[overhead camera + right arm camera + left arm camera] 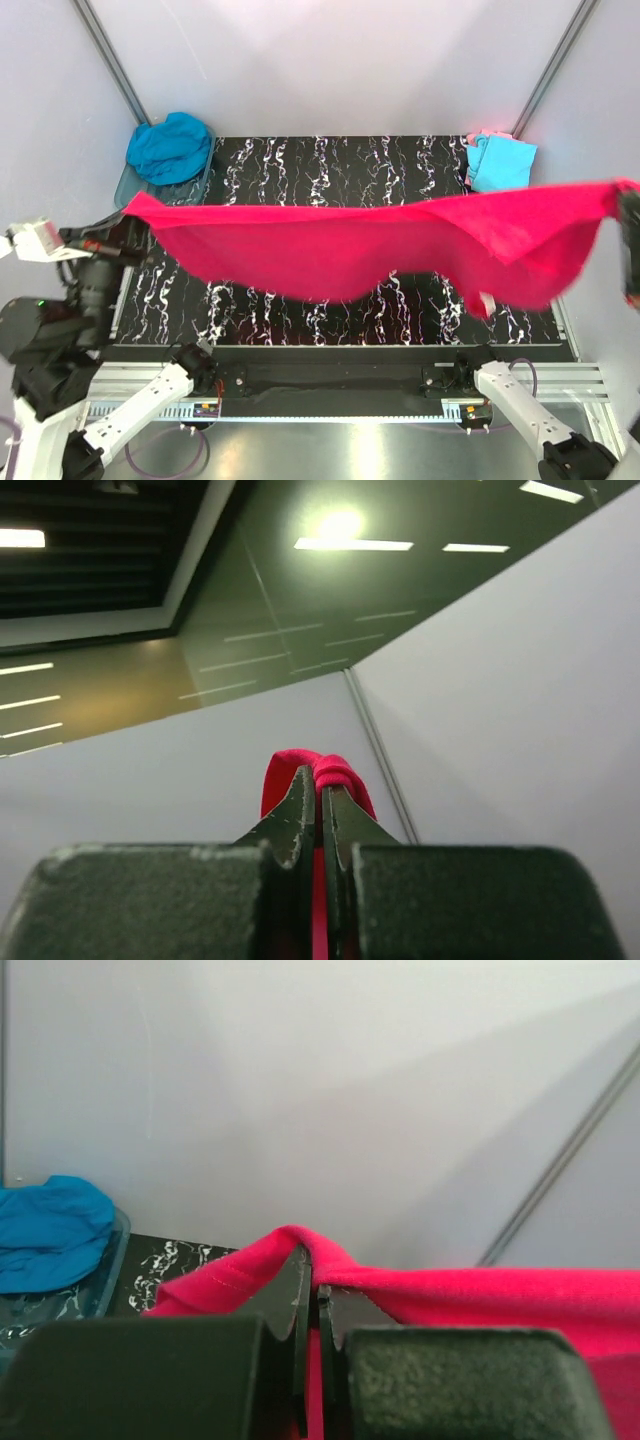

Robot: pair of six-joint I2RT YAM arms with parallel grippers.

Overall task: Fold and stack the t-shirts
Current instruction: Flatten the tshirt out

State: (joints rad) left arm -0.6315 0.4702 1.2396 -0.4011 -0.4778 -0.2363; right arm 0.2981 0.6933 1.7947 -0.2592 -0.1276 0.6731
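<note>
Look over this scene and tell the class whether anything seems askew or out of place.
The pink-red t-shirt, stretched in the air between the left fingers and right fingers, hangs unevenly: its middle sags and a flap droops lower near the right end. The teal-blue t-shirt sits crumpled in the tub, unfolded.

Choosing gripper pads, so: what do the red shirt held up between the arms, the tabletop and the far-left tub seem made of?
Red shirt: soft matte knit cloth, perhaps cotton; it sags in folds and shows a stitched hem. Tabletop: hard, smooth, black with white veining, likely printed laminate rather than stone. Tub: see-through bluish plastic, slightly glossy.
</note>
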